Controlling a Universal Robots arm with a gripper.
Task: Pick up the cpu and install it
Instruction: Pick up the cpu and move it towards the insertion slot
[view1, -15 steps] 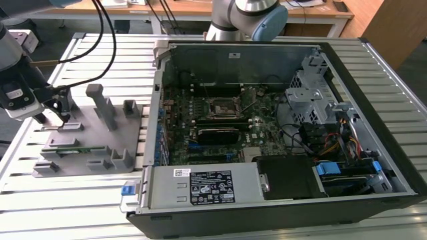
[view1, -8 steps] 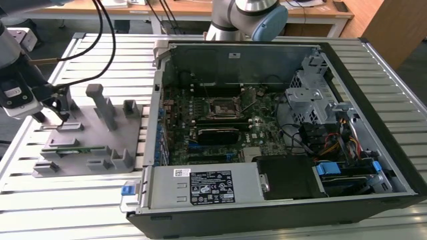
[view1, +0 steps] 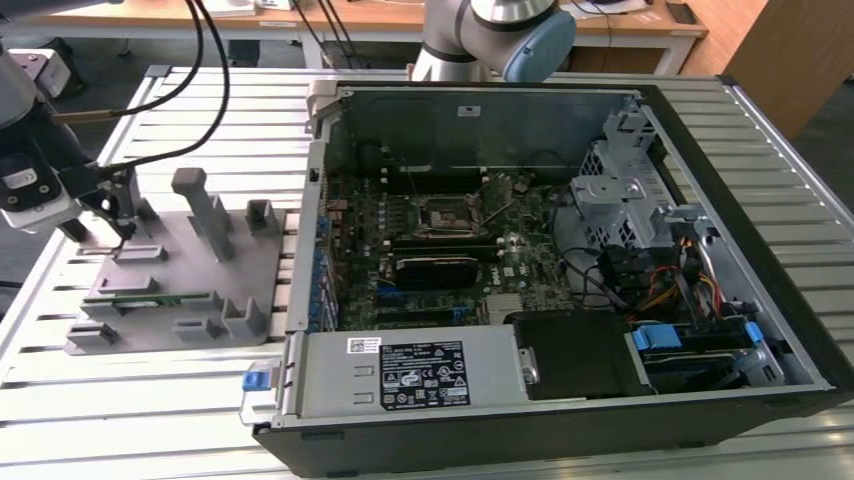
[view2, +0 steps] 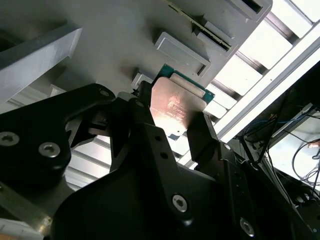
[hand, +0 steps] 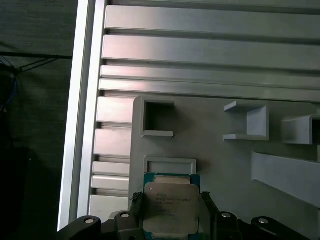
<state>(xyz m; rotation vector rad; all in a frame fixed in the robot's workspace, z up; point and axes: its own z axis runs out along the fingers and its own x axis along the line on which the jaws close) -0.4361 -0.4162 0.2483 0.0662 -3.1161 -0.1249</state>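
Note:
The cpu (hand: 170, 205), a small square chip with a silvery metal top and a green edge, sits between my two dark fingers (hand: 207, 207). In both wrist views the fingers press on its opposite sides. My gripper (view2: 172, 117) is shut on the cpu (view2: 175, 102) and holds it just above the grey plastic fixture (hand: 220, 165), beside a shallow empty square pocket (hand: 170, 164). In the exterior view my gripper (view1: 114, 218) hangs over the far left corner of the fixture (view1: 187, 300). The dark socket (view1: 445, 213) lies on the motherboard inside the open computer case.
The open case (view1: 561, 250) fills the exterior view's right, with cables, a drive cage and a power supply box (view1: 414, 375) inside. Upright grey posts (view1: 211, 210) stand on the fixture near my gripper. A long green circuit strip (view1: 147, 297) rests in a fixture slot. Slatted aluminium table (hand: 200, 50) lies all around.

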